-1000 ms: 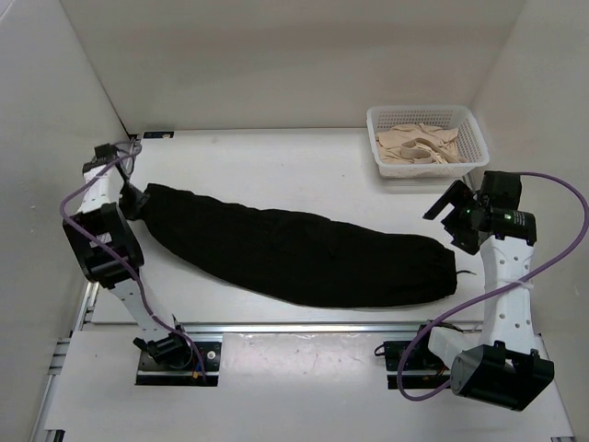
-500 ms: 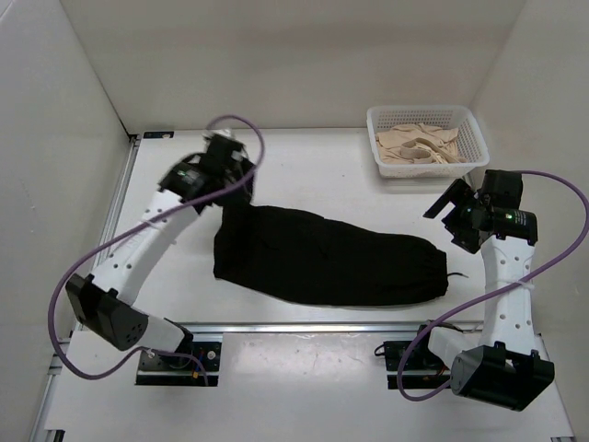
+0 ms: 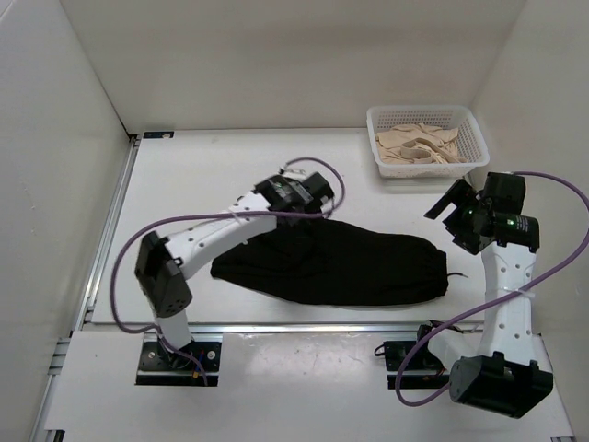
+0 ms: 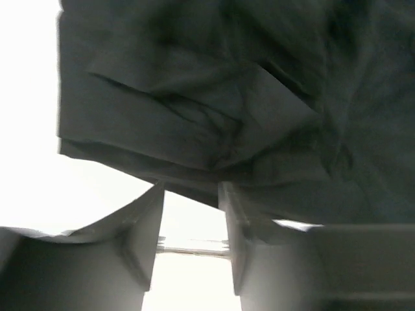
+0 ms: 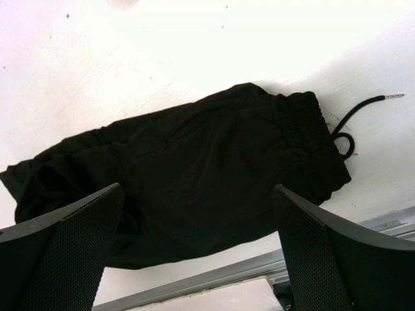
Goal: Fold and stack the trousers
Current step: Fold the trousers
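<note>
The black trousers (image 3: pixel 368 267) lie across the middle of the table, with their left end folded over toward the centre and the waistband at the right. My left gripper (image 3: pixel 316 196) hovers over the folded part at the back edge of the cloth. In the left wrist view the wrinkled trousers (image 4: pixel 194 97) fill the frame just beyond the left gripper (image 4: pixel 191 188), whose jaws stand apart with only bright table between them. My right gripper (image 3: pixel 451 216) hangs wide open above the waistband end. The right wrist view has the right gripper (image 5: pixel 196 191) empty over the trousers (image 5: pixel 214 162).
A white basket (image 3: pixel 423 110) holding beige cloth (image 3: pixel 419 145) stands at the back right. A black drawstring (image 5: pixel 353 120) trails from the waistband onto the table. An aluminium rail (image 3: pixel 304 327) runs along the front edge, and white walls close in the sides.
My left arm swung from the far left to the middle, carrying the trousers' left end over the rest, and its jaws have parted off the cloth. The right arm has stayed put.
</note>
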Action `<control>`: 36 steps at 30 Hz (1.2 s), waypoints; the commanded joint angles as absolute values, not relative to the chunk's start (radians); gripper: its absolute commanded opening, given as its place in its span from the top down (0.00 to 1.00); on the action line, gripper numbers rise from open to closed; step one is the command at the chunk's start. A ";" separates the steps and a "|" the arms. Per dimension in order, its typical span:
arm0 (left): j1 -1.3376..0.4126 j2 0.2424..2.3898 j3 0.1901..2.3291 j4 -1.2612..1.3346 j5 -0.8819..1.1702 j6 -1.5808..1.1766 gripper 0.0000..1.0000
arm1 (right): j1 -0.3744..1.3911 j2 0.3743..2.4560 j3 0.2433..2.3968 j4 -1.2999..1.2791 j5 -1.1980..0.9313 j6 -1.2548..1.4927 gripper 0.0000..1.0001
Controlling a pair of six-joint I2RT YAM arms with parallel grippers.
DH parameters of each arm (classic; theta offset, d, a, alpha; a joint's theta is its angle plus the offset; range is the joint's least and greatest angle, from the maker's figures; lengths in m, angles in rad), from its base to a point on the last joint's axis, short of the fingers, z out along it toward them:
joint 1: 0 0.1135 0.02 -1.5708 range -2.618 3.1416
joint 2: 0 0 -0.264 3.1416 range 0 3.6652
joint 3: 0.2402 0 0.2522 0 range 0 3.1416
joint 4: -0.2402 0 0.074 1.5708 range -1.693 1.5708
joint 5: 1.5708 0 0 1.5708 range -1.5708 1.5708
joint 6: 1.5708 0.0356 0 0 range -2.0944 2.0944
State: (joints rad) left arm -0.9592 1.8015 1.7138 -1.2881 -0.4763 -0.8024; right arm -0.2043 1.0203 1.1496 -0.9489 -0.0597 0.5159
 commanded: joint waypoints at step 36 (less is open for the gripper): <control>-0.724 2.226 2.351 -1.138 0.142 -0.517 0.00 | -0.201 0.951 1.115 -0.974 -0.055 0.499 0.00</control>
